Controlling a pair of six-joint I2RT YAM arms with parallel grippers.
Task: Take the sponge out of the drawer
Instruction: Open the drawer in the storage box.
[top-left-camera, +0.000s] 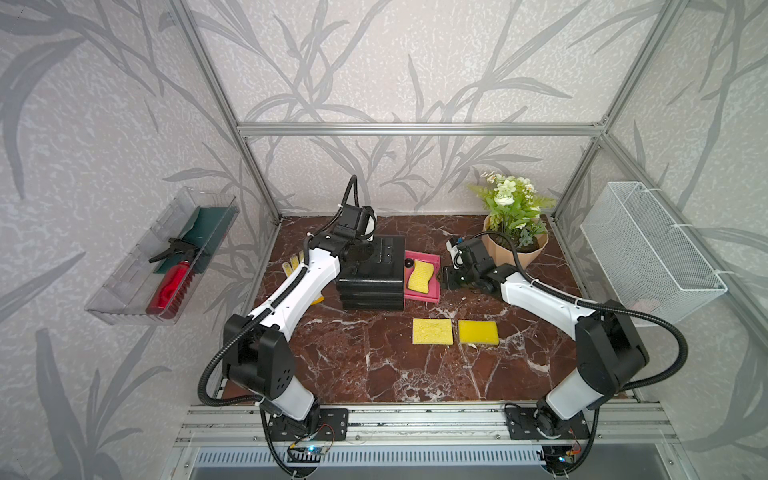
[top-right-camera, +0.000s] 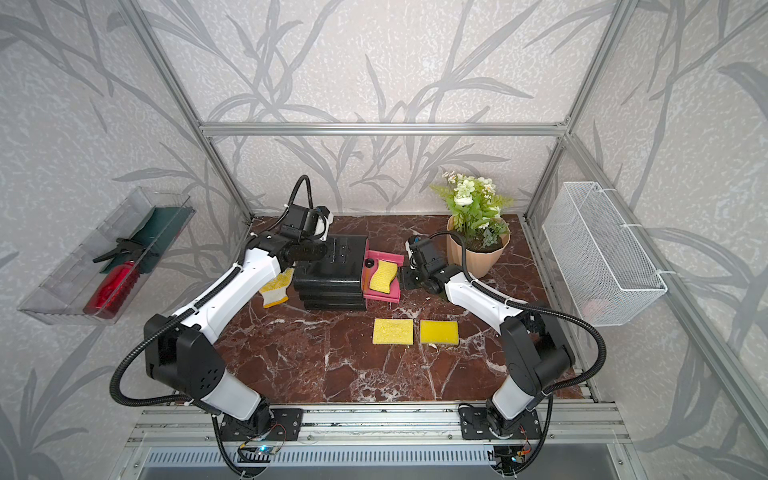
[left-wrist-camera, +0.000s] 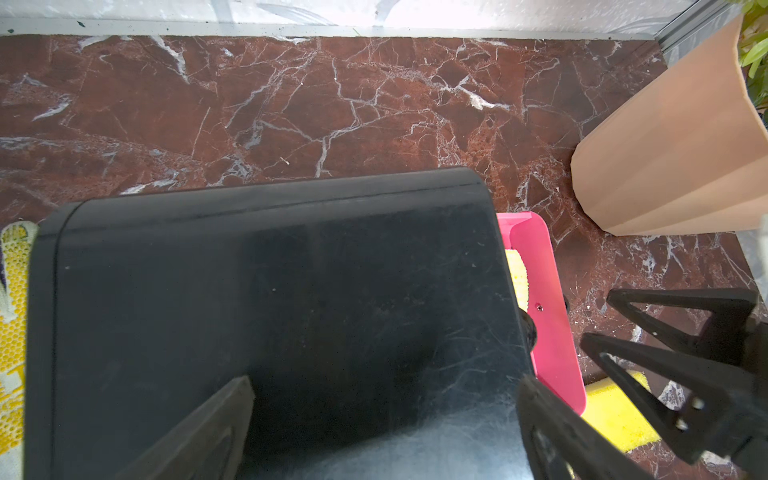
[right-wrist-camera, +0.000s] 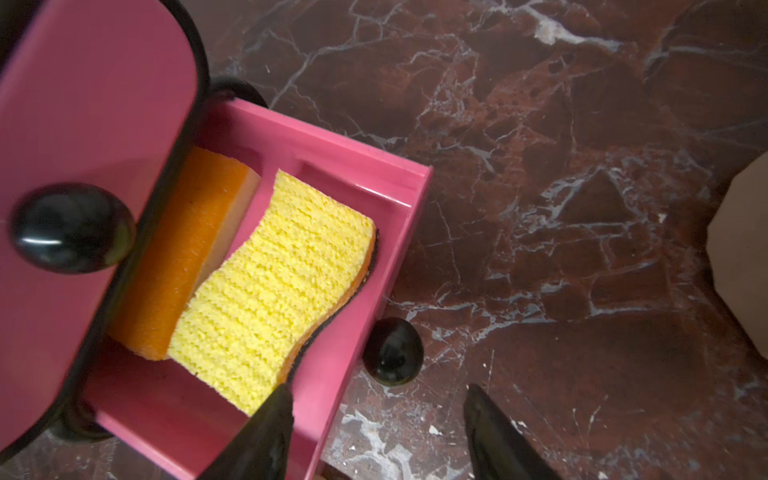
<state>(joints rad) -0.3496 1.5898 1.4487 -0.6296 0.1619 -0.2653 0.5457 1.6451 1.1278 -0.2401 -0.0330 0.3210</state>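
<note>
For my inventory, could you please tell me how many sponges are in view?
4. On the marble table, a pale yellow rectangular sponge beside a brighter yellow rectangular sponge; in the open pink drawer, a wavy yellow sponge and an orange sponge. A closed drawer may hide more.

sponge (top-left-camera: 420, 276) in drawer (top-left-camera: 426, 257), drawer right of cabinet (top-left-camera: 370, 286)

yellow wavy sponge (right-wrist-camera: 274, 286) lying tilted inside open pink drawer (right-wrist-camera: 365, 174), ungripped.
</note>
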